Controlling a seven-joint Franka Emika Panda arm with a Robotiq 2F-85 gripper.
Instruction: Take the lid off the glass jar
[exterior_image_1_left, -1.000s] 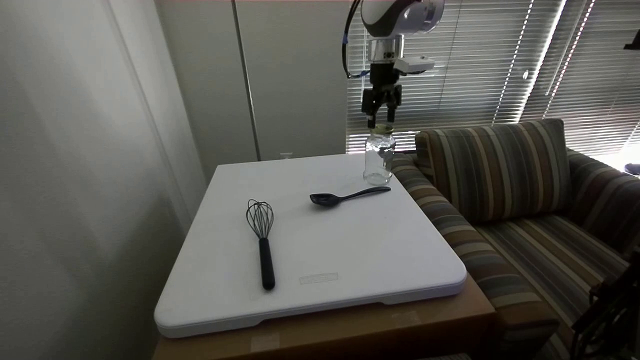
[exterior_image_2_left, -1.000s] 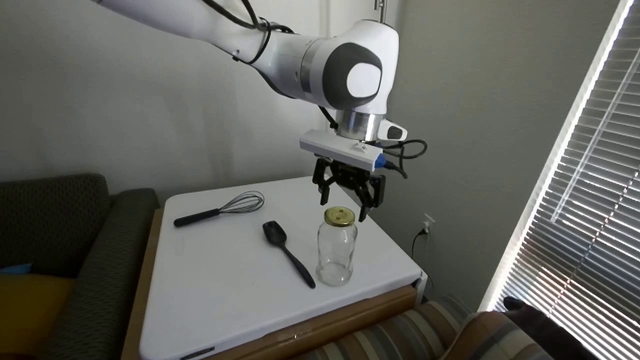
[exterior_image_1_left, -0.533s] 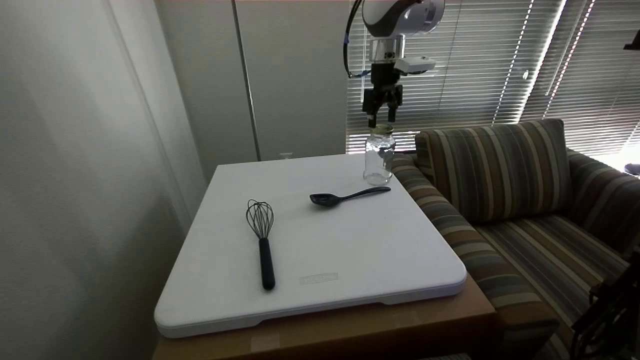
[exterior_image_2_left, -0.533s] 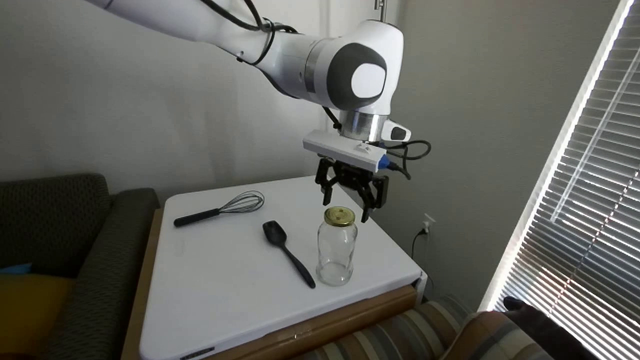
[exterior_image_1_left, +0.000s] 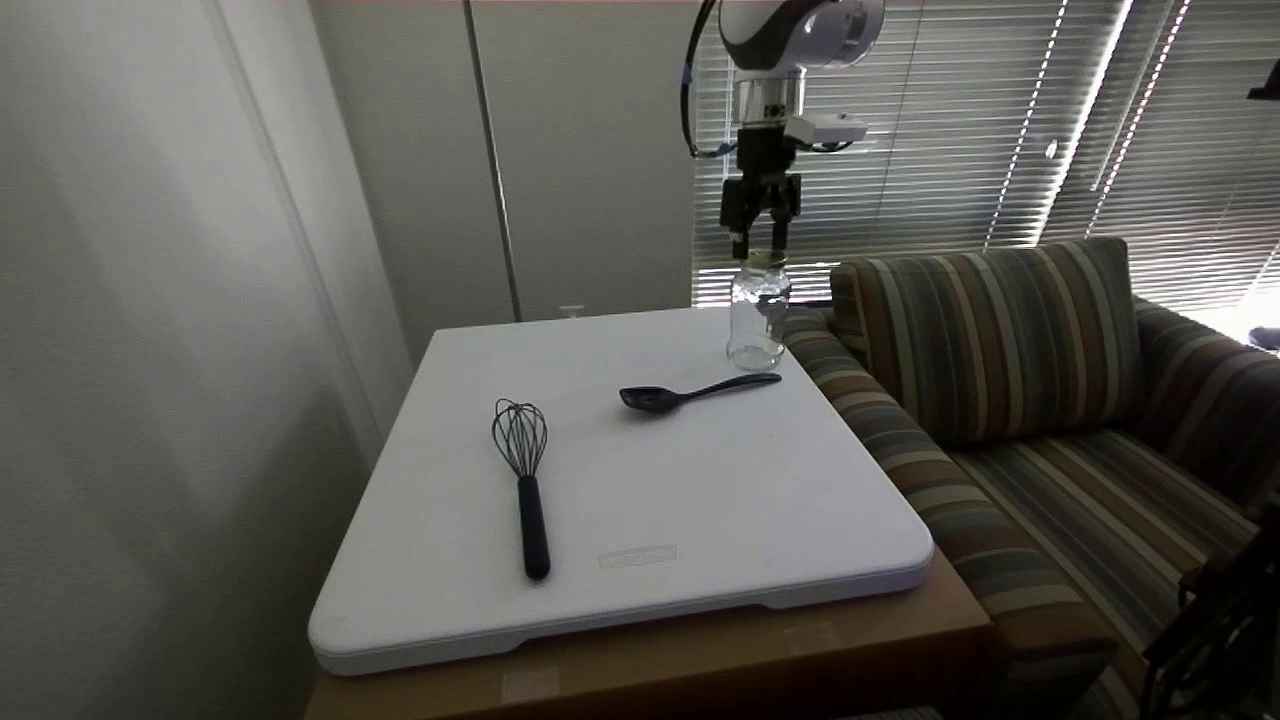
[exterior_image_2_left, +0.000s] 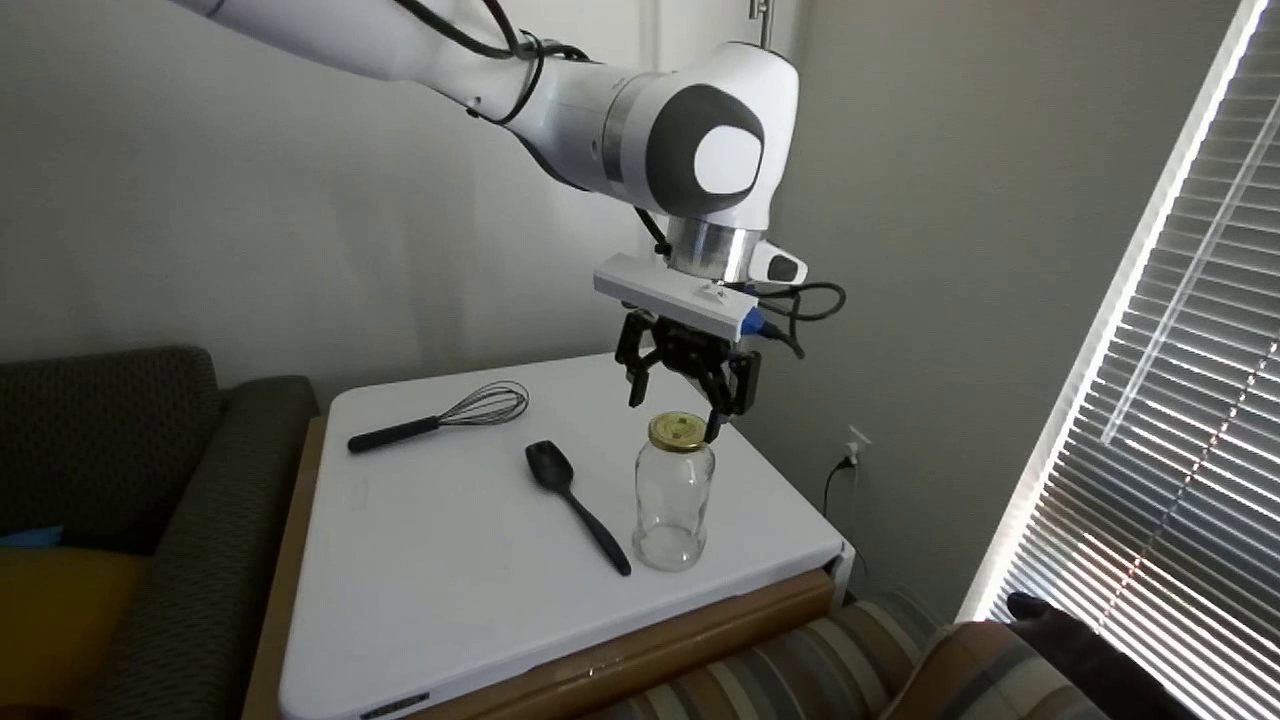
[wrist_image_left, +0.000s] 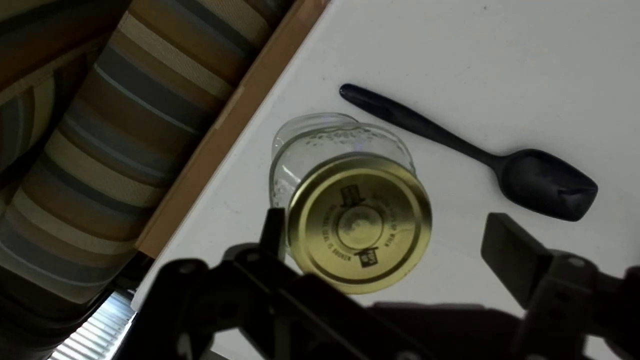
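The hand (exterior_image_2_left: 675, 414) is spread near the top of the glass jar (exterior_image_2_left: 672, 505). In the wrist view, relative to the lid (wrist_image_left: 360, 227), the fingers (wrist_image_left: 514, 256) stand at 9 and 3 o'clock and the black spoon (wrist_image_left: 515, 172) lies at 2 o'clock. The 9 o'clock finger is just beside the rim (contact cannot be determined); the 3 o'clock finger is apart. The lid is seated on the jar; the jar stands upright on the tabletop (exterior_image_2_left: 430, 570). In an exterior view, the black whisk (exterior_image_2_left: 428, 425) lies at 10 o'clock from the jar.
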